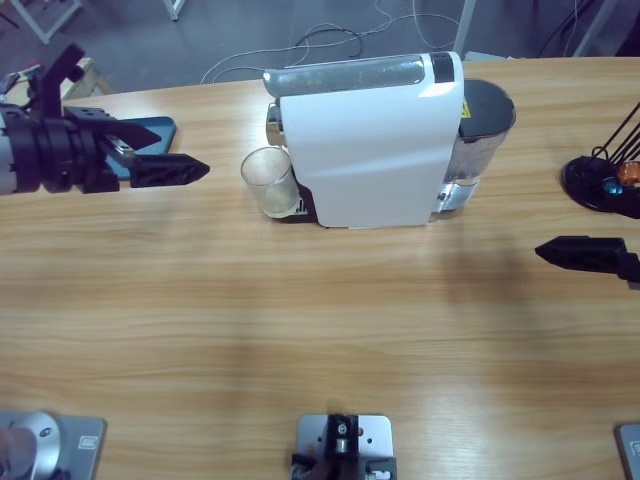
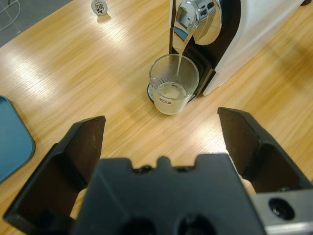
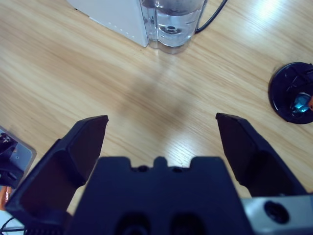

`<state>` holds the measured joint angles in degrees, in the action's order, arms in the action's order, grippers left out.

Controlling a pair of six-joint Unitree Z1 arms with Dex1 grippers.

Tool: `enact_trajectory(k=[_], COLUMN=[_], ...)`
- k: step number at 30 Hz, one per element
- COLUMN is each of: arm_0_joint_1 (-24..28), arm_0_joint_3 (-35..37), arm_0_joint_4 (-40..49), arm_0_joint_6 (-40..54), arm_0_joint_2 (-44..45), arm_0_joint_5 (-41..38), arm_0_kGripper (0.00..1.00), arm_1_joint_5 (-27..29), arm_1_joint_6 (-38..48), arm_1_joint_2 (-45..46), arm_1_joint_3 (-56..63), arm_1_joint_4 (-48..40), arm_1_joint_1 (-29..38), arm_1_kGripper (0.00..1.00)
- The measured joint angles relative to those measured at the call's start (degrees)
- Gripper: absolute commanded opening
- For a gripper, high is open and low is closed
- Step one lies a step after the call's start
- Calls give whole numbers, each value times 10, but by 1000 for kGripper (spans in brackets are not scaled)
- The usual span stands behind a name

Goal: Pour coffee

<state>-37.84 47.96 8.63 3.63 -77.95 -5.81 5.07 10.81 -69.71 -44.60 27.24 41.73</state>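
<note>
No legible text, brand or number anywhere. Small yellow sticker on coffee machine point(image 1: 375, 140) near the water tank, and red mark on glass tumbler point(image 2: 173, 90), both too small to read.

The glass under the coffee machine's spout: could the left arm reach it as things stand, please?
Probably yes. The left gripper is open and faces the glass over bare table. The machine stands behind the glass, and coffee is streaming in.

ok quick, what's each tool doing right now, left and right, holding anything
Left tool: open, empty, pointed at the clear glass tumbler under the white coffee machine's spout.
Right tool: open, empty, above bare wooden table.
</note>
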Motion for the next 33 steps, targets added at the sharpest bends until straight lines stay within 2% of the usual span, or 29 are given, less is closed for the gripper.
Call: enact_trajectory(k=[22,33], arm_0_joint_1=[0,0], arm_0_joint_3=[-14,-17], arm_0_joint_4=[0,0], arm_0_joint_6=[0,0], arm_0_joint_2=[0,0], arm_0_joint_5=[-31,-31], arm_0_kGripper=[991,991], arm_1_joint_5=[0,2], arm_1_joint_6=[0,0], arm_1_joint_2=[5,27], arm_1_joint_3=[4,4], arm_1_joint_4=[-10,27], arm_1_joint_1=[0,0], arm_1_kGripper=[1000,1000])
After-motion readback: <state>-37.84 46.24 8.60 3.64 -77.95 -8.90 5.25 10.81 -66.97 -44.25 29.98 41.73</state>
